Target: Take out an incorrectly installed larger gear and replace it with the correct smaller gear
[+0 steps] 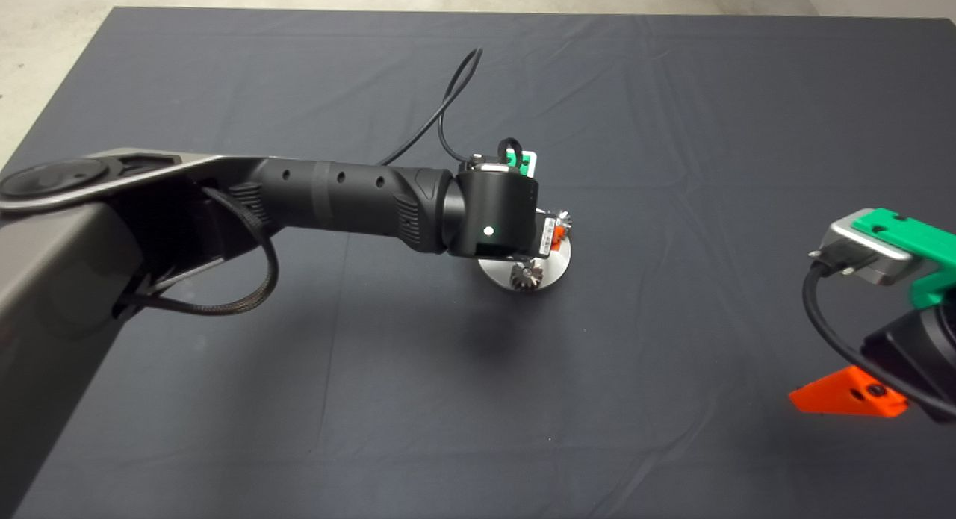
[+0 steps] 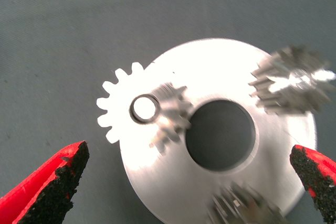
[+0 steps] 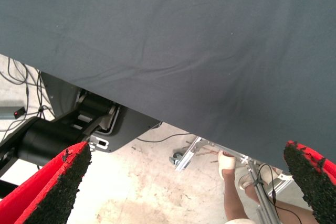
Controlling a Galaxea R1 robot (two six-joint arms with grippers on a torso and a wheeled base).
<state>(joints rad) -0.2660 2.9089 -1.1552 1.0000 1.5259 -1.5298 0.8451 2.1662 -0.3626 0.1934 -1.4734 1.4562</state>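
Note:
A round silver disc with a wide centre hole lies mid-mat; it also shows in the left wrist view. A smaller gear, star-like, stands on its near rim and is cut off in the left wrist view. Another smaller gear sits at the far right rim. The larger, flat toothed gear overhangs the disc's edge, with a small pinion beside a pale pin. My left gripper hangs open above the disc, holding nothing. My right gripper waits open at the lower right.
The left arm's black cable loops over the far mat. Bare floor shows past the mat's far left edge. In the right wrist view, a person's leg and shoe and the robot's base show on the floor beyond the mat.

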